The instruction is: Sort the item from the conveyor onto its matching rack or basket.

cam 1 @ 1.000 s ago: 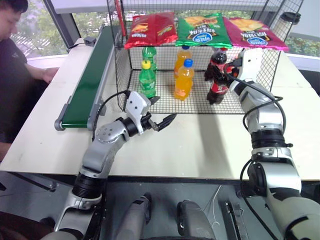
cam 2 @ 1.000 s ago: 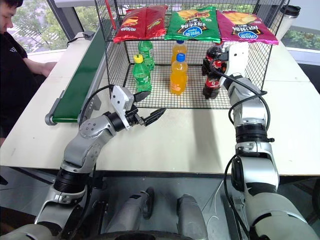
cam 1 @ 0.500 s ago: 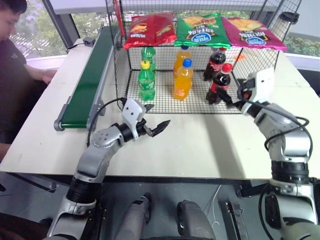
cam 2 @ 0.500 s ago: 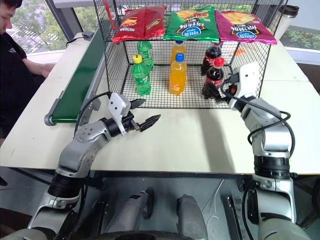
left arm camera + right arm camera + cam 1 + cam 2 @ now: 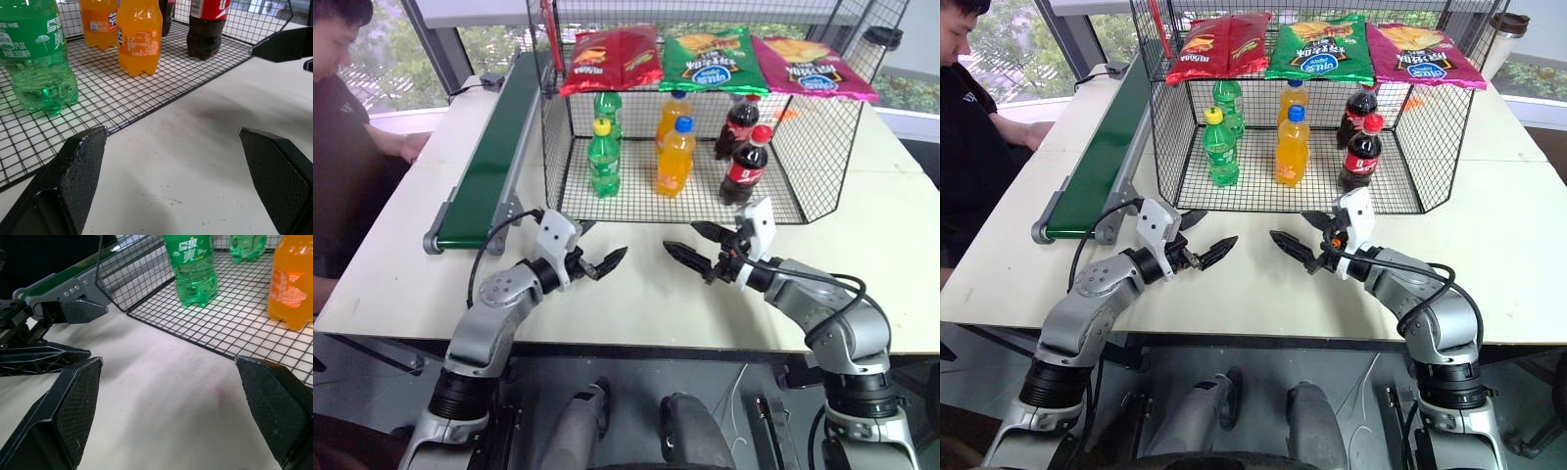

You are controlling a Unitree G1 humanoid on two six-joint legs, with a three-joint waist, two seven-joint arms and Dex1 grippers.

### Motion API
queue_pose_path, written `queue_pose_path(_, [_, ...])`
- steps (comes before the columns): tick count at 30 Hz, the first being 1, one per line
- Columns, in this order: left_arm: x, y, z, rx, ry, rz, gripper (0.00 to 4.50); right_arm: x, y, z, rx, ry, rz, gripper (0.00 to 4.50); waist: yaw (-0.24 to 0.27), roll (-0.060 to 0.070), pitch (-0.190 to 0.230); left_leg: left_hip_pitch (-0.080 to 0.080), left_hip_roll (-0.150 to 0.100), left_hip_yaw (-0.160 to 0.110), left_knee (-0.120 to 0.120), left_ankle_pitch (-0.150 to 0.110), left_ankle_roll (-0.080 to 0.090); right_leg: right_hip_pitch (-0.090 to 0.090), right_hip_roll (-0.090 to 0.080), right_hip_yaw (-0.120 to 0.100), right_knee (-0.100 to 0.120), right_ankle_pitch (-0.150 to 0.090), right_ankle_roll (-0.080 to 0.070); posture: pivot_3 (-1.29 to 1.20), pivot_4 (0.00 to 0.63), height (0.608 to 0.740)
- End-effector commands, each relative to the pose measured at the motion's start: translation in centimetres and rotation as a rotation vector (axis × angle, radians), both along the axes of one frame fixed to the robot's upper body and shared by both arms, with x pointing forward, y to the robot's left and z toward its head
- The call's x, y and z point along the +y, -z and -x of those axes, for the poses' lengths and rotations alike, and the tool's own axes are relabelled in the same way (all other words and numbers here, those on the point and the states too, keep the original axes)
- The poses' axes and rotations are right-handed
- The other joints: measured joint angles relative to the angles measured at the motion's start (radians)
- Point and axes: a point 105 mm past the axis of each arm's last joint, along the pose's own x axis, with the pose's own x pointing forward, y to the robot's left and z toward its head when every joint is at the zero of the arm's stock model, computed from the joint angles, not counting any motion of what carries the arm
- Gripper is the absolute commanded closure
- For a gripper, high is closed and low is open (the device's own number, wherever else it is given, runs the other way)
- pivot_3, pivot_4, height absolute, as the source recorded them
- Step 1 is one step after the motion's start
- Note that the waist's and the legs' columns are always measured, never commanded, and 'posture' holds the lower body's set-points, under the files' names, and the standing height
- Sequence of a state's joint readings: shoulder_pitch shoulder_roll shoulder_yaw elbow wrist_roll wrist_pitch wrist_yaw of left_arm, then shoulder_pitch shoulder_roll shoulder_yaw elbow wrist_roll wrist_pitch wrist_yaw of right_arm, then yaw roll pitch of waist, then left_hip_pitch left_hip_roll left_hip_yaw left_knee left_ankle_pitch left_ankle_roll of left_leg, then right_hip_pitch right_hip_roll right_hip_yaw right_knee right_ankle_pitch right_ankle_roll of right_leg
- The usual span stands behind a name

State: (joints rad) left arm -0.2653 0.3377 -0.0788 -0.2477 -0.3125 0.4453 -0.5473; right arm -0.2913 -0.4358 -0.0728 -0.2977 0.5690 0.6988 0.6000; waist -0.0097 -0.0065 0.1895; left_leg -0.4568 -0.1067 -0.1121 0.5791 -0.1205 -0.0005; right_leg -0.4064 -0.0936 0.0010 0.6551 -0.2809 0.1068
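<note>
Both end effectors, left (image 5: 599, 257) and right (image 5: 693, 248), stand open and empty, low over the table (image 5: 636, 304) at lower centre, while the cola bottle (image 5: 745, 166) stands upright on the right of the cage (image 5: 803, 211) floor, in front of its twin (image 5: 734, 125); the placing looks done. Keep both arms low and away from the cage front, and watch the belt (image 5: 489, 162) at left, bare in these views, before reaching again. You can count two colas, two orange sodas, two green sodas, and three chip bags on top.

Bright window daylight, soft table (image 5: 646, 284) shadows, sharp focus
</note>
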Motion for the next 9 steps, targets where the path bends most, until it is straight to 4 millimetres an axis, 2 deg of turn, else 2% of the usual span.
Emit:
queue_pose_path(1, [0.3, -0.4, 0.2, -0.023, -0.030, 0.040, 0.00, 0.6, 0.9, -0.5, -0.021, 0.005, 0.008, 0.02, -0.001, 0.000, 0.000, 0.000, 0.000, 0.000, 0.000, 0.000, 0.000, 0.000, 0.000, 0.000, 0.000, 0.000, 0.000, 0.00, 0.150, 0.738])
queue_pose_path(9, [0.5, 0.8, -0.3, -0.007, -0.066, 0.021, 0.00, 0.1, 2.0, -2.0, -0.014, 0.073, -0.024, 0.02, 0.000, 0.000, 0.000, 0.000, 0.000, 0.000, 0.000, 0.000, 0.000, 0.000, 0.000, 0.000, 0.000, 0.000, 0.000, 0.00, 0.150, 0.738])
